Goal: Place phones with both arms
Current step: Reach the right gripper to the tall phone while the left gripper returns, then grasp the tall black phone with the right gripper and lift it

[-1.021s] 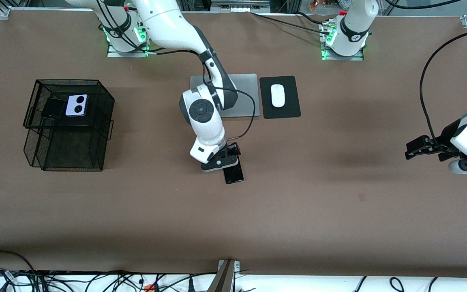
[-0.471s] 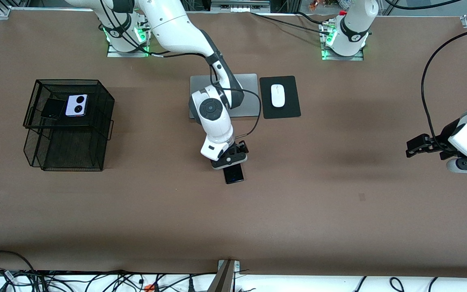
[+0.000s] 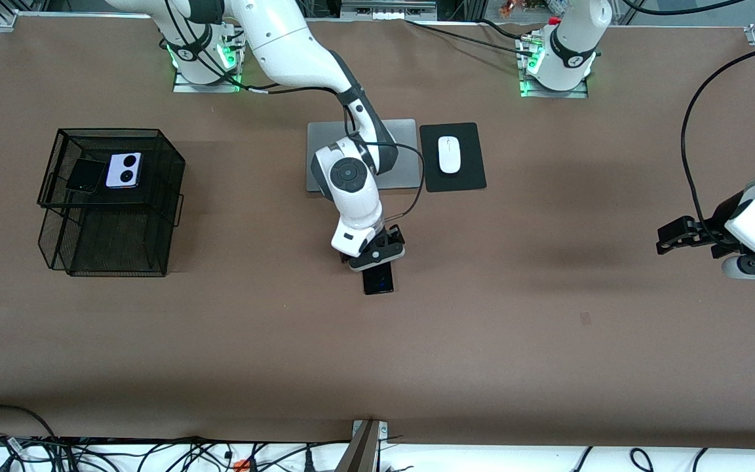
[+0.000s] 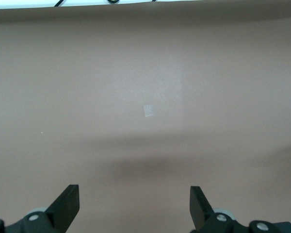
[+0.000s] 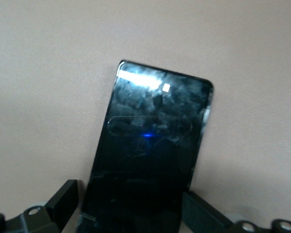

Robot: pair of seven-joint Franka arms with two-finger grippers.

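A slim black slab phone [image 3: 378, 280] [image 5: 150, 145] lies flat on the brown table, in the middle. My right gripper [image 3: 375, 257] [image 5: 133, 199] is low over the end of it that points toward the robots' bases. It is open, with one finger on each side of the phone, and a gap shows at one finger [image 5: 65, 196]. A small black flip phone [image 3: 86, 175] and a pale-lilac flip phone [image 3: 123, 170] lie side by side on top of the black wire basket [image 3: 112, 216]. My left gripper [image 3: 669, 239] [image 4: 134, 194] waits open over bare table at the left arm's end.
A silver laptop [image 3: 398, 141] lies closed near the bases, partly under the right arm. Beside it a white mouse [image 3: 449, 154] sits on a black pad [image 3: 456, 178]. A small pale mark [image 4: 149, 110] [image 3: 585, 318] is on the table. Cables run along the table edge nearest the front camera.
My right gripper has shifted toward the left arm's end and settled over the slab phone, covering more of it. The left arm has barely moved.
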